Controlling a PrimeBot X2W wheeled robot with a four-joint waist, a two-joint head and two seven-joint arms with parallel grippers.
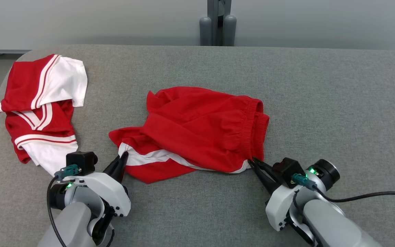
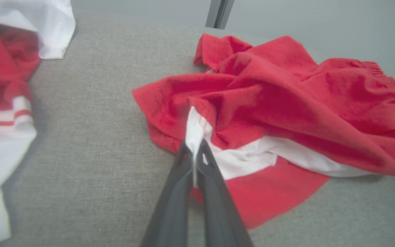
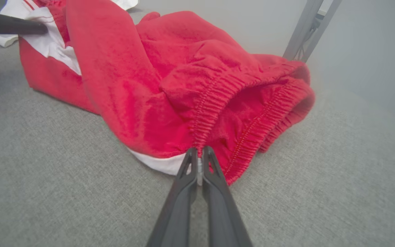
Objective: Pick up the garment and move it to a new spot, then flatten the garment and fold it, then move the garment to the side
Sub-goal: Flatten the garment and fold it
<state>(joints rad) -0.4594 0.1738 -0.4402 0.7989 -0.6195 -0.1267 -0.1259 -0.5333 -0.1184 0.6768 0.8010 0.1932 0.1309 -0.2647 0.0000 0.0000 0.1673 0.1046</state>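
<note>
- Left end effector (image 2: 194, 148): fingers pressed together, pinching the white band (image 2: 194, 132) at the near-left edge of the red shorts (image 2: 286, 103).
- Red shorts lie crumpled on the grey counter (image 2: 98, 120).
- Red-and-white garment (image 2: 2, 103) lies to the left, apart.

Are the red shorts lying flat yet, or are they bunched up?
Bunched, not flat. The red shorts lie in thick folds, fabric doubled over the white stripe, waistband gaping open.
</note>
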